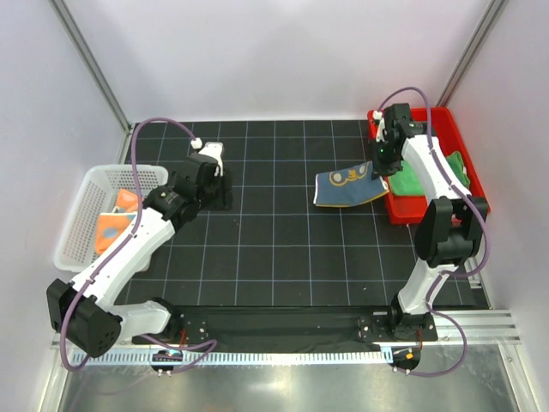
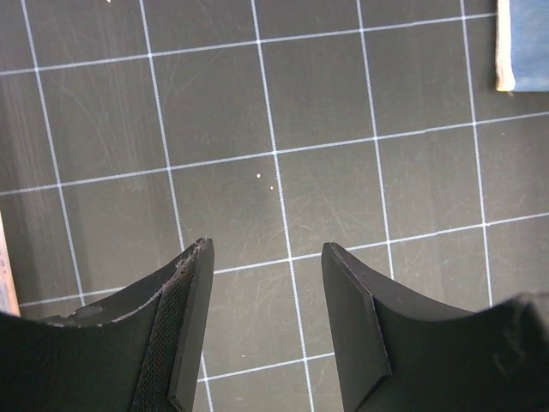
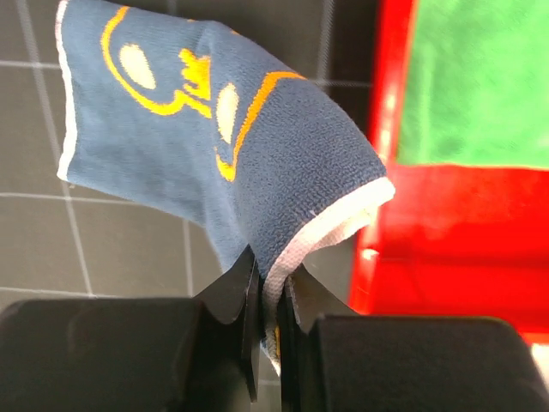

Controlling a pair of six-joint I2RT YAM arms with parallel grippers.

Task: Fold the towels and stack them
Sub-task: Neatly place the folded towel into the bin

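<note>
Nearest, a black base rail (image 1: 283, 328) spans the table edge. At far left, a white basket (image 1: 73, 227) holds the pale patched towel (image 1: 116, 225). The left gripper (image 2: 268, 257) hovers over the gridded mat (image 1: 274, 249), jaws apart and empty. The right gripper (image 3: 269, 283) is clamped on a corner of the dark blue tiger-face towel (image 1: 347, 186), just beside the red bin (image 1: 446, 120) holding the green towel (image 3: 476, 81).

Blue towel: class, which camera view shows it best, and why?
Right wrist: the blue towel shows up large, pinched in the right gripper. Top view shows it whole but small; left wrist catches only an edge.
</note>
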